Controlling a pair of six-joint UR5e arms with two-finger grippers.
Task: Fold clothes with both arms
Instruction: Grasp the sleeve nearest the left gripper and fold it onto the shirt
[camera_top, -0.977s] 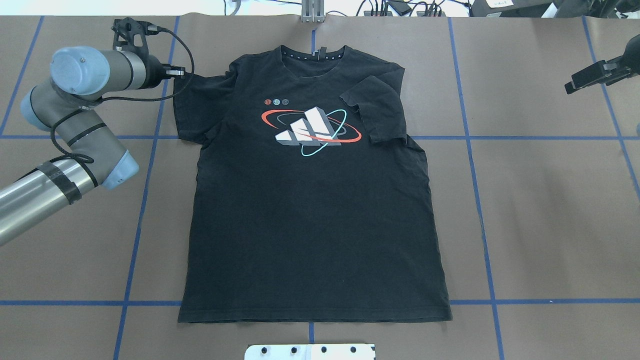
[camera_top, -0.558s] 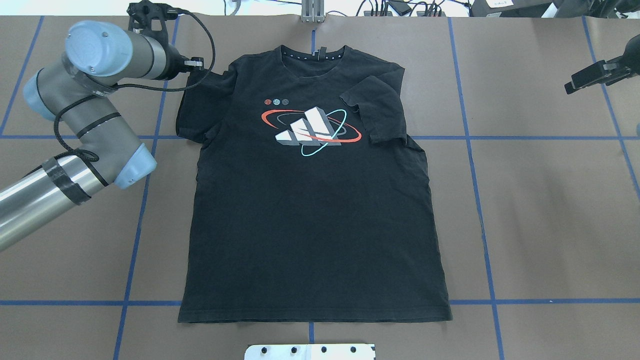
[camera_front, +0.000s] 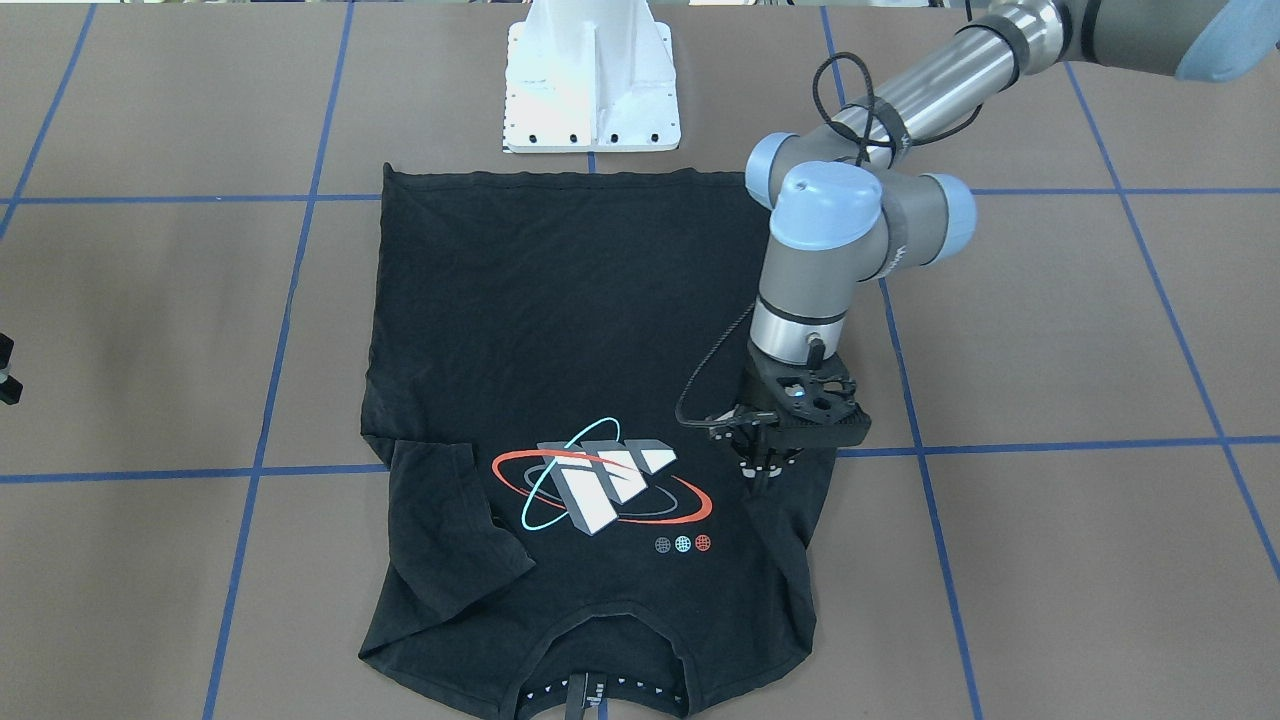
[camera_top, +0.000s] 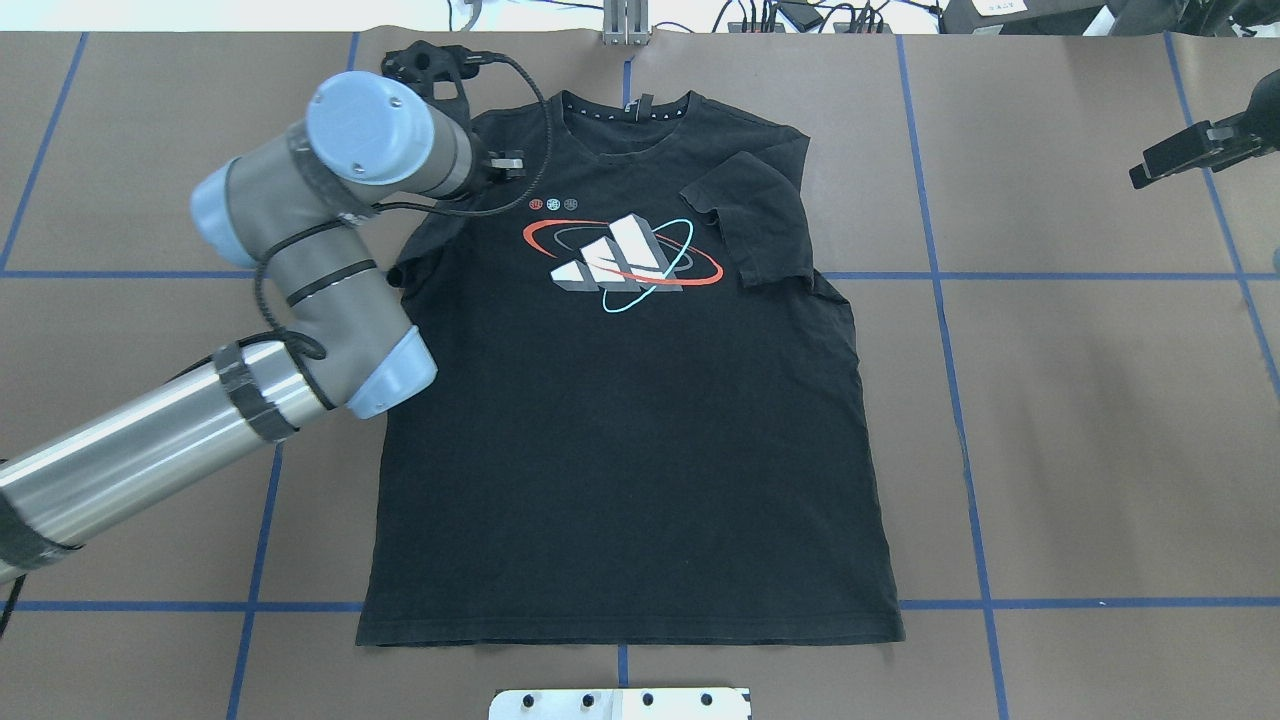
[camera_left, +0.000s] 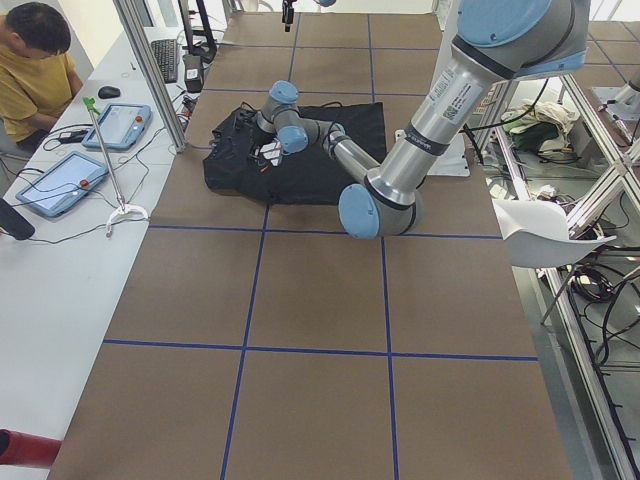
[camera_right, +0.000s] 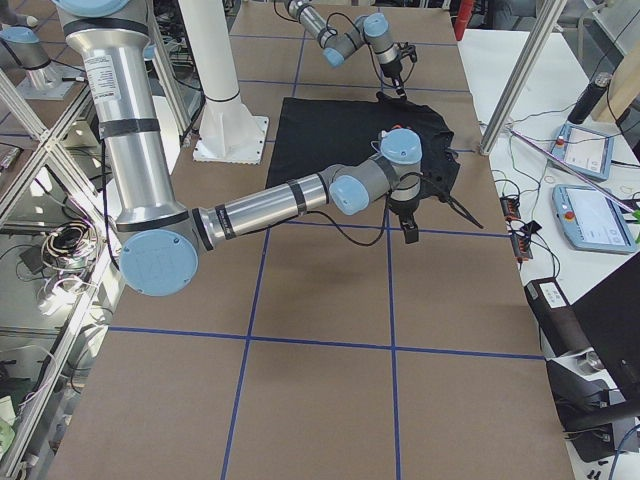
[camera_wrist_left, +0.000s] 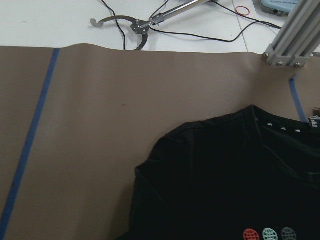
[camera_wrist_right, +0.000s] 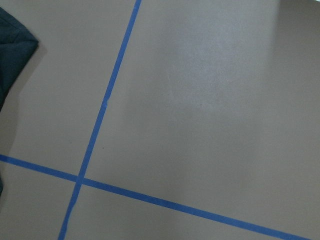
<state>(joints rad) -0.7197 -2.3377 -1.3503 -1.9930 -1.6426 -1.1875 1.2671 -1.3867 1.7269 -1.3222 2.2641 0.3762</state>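
On a brown, blue-taped desk (camera_front: 1050, 330), the left pincer (camera_front: 762, 470) pinches the black T-shirt (camera_front: 560, 320) by its sleeve. Cloth bunching beneath the pincer could crease the fold if the grip slips.

The overhead camera looked forward and down from behind the robot, the T-shirt (camera_top: 620, 430) filling mid-frame. The front camera faced back steeply, showing that T-shirt reversed, its collar (camera_front: 610, 615) at the bottom edge. Two end cameras looked along the table (camera_left: 320, 380) from afar, the T-shirt small at upper centre. The left wrist camera sat close over the collar. The right one, close over bare table, caught a T-shirt corner at upper left.
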